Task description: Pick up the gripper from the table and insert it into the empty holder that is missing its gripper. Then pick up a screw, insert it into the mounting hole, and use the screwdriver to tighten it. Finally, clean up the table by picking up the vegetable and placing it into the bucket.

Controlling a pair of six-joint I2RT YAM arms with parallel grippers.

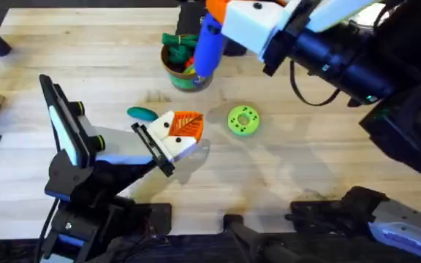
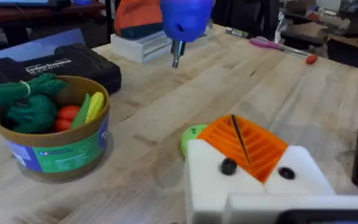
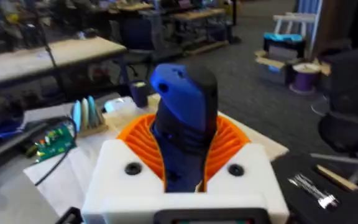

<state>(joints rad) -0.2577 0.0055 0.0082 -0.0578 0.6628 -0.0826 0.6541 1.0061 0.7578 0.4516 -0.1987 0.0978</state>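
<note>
Step in hand: the tightening stage, by the look of it. The right tool [image 1: 221, 18] carries the blue screwdriver [image 1: 209, 42] high over the far side of the worktop [image 1: 305, 168], its orange ribbed pads clamped on the blue body.

Right wrist view: the screwdriver [image 3: 182, 134] stands between the white blocks and orange pads of the tool [image 3: 182, 168], held firm.

Left tool: its fingers are closed. The left arm's holder [image 1: 152, 146], a thin black bar, bears the gripper [image 1: 177, 131], a white block with an orange ribbed wedge, seated at mid-worktop.

Gripper up close: in the left wrist view the gripper [image 2: 247, 162] shows two dark spots on its white face, either side of the orange wedge; whether these are screws or bare holes cannot be told.

Next move, as judged: bring the thin metal tip [image 2: 176, 59] down and near, square to the mounting hole, without nudging the seated gripper.

Vegetable: the teal oval [image 1: 142, 113] lies on the worktop just left of the gripper, not yet cleared.

Bucket: the tan tub with green band [image 1: 181, 69] stands at the far middle, already holding toy produce, below the raised screwdriver.

Also there: a bright green disc with holes [image 1: 243, 120], right of the gripper.
</note>
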